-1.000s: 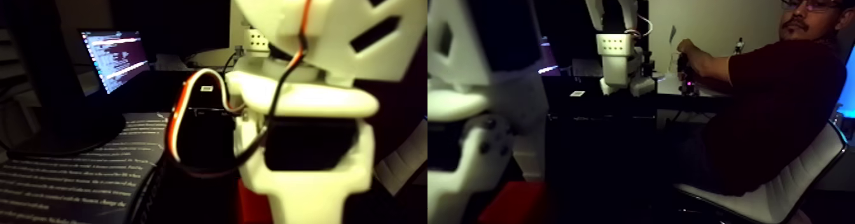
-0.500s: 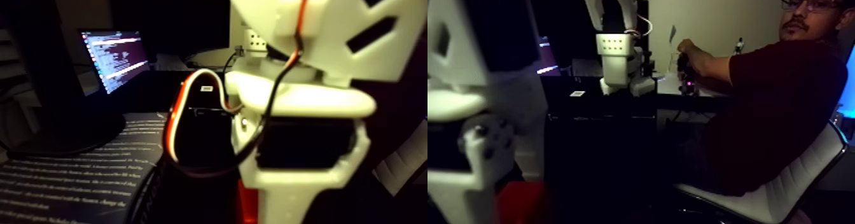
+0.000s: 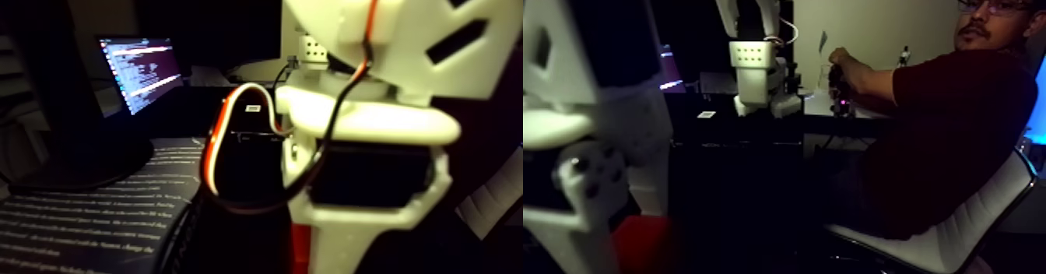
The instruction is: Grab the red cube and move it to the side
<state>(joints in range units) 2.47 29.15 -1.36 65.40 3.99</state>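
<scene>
One red cube point(image 3: 642, 244) sits at the fixed view's six o'clock edge — just beside the blurred white end effector point(image 3: 580, 242), whose opening cannot be told.

Arm shell point(image 3: 405, 51): white plastic, smooth, faintly satin under warm light, with cut slots. Servo body point(image 3: 366, 185) set into it: black plastic, matt. Cable loop point(image 3: 222, 137): rubbery insulation in red, white and black strands, slight sheen. Red cube point(image 3: 642, 242): smooth, matt faces, material not determinable; blurred. Mat point(image 3: 85, 215) on the desk: dark, matt, printed with pale text lines. Laptop screen point(image 3: 140, 71): glossy, lit. Second white arm point(image 3: 755, 75) further back: same smooth white plastic. Person's shirt point(image 3: 945, 129): dark red cloth, soft and matt. Chair point(image 3: 957, 230): white, smooth, slightly glossy, leather-like padding.
</scene>
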